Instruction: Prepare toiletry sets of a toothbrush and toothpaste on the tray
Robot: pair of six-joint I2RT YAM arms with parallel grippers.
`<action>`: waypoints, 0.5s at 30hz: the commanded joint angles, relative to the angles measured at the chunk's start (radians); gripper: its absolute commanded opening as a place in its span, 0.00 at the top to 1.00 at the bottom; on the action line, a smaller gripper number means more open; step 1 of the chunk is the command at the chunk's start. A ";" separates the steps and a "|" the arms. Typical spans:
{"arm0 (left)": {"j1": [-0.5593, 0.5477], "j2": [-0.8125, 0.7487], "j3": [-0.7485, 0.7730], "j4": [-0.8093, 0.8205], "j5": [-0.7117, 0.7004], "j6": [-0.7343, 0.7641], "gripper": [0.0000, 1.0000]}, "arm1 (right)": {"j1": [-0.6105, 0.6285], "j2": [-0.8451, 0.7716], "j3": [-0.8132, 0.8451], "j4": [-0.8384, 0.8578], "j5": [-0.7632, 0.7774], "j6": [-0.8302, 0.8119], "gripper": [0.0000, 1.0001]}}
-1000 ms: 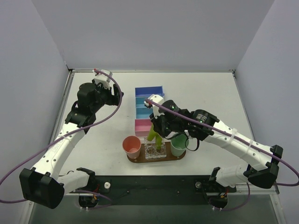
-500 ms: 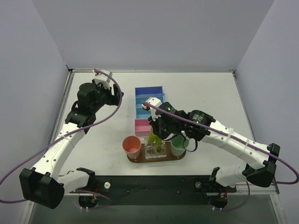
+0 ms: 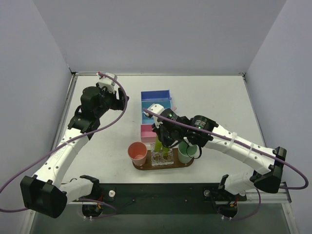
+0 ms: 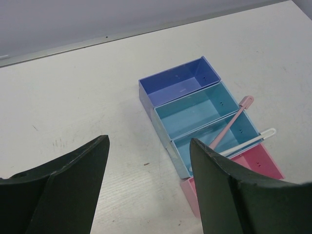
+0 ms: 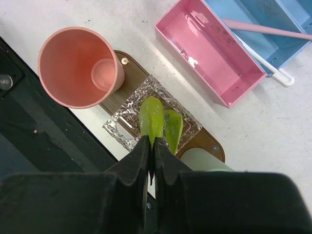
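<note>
The right gripper (image 5: 152,146) clamps one toothpaste (image 5: 151,116), with the clear holder (image 5: 120,127) just beyond its fingertips (the left gripper (image 4: 148,144) has fingers apart).

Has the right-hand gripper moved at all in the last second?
Yes. Holding a green tube, the right gripper has slid slightly left and lower, toward the clear holder on the tray, judged against the pink bin.
</note>
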 commanded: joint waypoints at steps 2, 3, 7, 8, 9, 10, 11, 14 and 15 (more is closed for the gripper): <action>0.002 -0.014 0.009 0.017 -0.009 0.012 0.23 | 0.009 0.007 0.029 0.001 0.036 -0.010 1.00; 0.002 -0.015 0.007 0.017 -0.009 0.012 0.23 | 0.009 0.010 0.028 0.001 0.037 -0.010 1.00; 0.002 -0.015 0.007 0.015 -0.009 0.013 0.23 | 0.009 0.019 0.018 0.007 0.034 -0.010 1.00; 0.002 -0.014 0.009 0.015 -0.009 0.013 0.23 | 0.009 0.021 0.015 0.008 0.033 -0.010 1.00; 0.002 -0.015 0.007 0.017 -0.009 0.012 0.23 | 0.009 0.025 0.014 0.008 0.034 -0.008 1.00; 0.002 -0.015 0.007 0.017 -0.009 0.013 0.23 | 0.009 0.025 0.012 0.013 0.034 -0.010 1.00; 0.002 -0.015 0.009 0.015 -0.009 0.013 0.23 | 0.007 0.030 0.009 0.016 0.030 -0.011 1.00; 0.002 -0.014 0.007 0.017 -0.009 0.013 0.23 | 0.009 0.036 0.003 0.027 0.025 -0.012 1.00; 0.002 -0.014 0.007 0.017 -0.009 0.012 0.23 | 0.009 0.041 0.000 0.030 0.023 -0.012 1.00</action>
